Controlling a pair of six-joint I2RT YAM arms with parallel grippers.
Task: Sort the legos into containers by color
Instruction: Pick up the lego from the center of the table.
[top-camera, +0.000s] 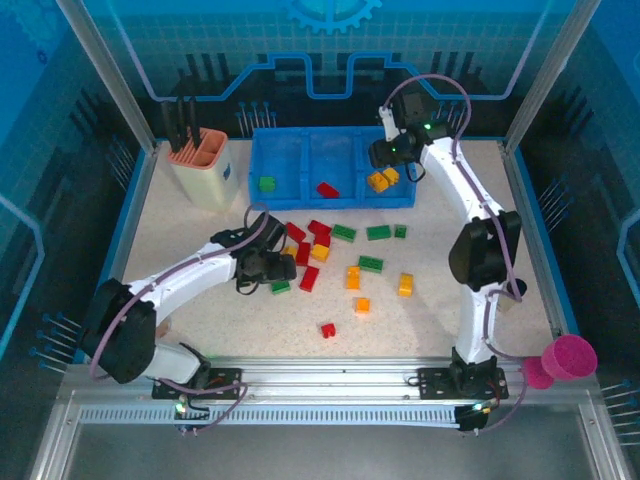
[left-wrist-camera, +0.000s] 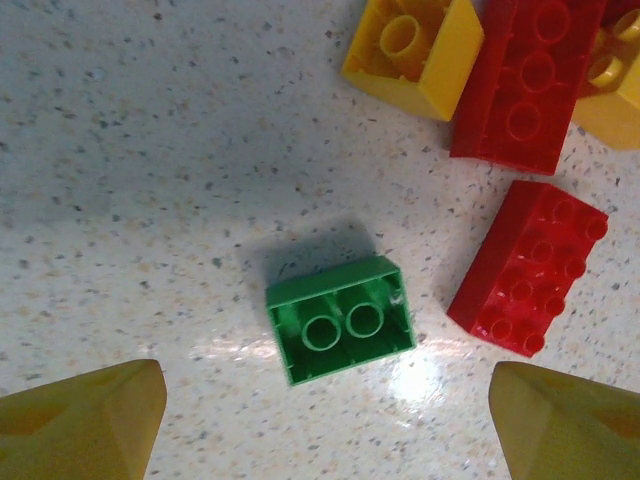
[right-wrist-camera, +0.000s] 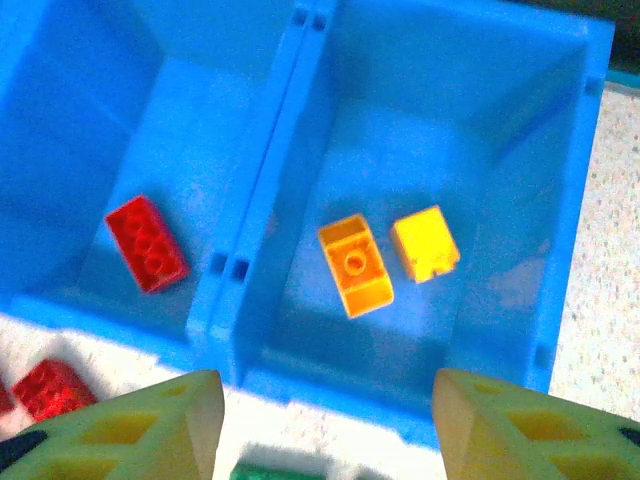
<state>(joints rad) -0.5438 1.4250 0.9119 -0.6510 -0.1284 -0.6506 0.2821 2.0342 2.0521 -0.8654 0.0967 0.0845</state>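
Your left gripper (left-wrist-camera: 325, 405) hangs spread above the worktop (left-wrist-camera: 150, 150), with a green lego (left-wrist-camera: 340, 318) just at its 12 o'clock and a red lego (left-wrist-camera: 527, 268) at 2. The green one looks light, stiff and slick, so pinch two flat opposite sides squarely. Your right gripper (right-wrist-camera: 325, 410), spread and empty, hovers over the tray (right-wrist-camera: 570, 250).

One blue tray (top-camera: 335, 160) with three compartments (top-camera: 280, 155): the left holds one green brick (top-camera: 266, 183), the middle one red brick (top-camera: 327, 189), the right two orange-yellow bricks (top-camera: 378, 181). On the bench (top-camera: 200, 320): five loose green bricks (top-camera: 378, 232), six loose red bricks (top-camera: 309, 278) and, as nearly as can be counted, five loose orange-yellow bricks (top-camera: 405, 284). Also one beige holder (top-camera: 205, 178) and one magenta cup (top-camera: 570, 357).
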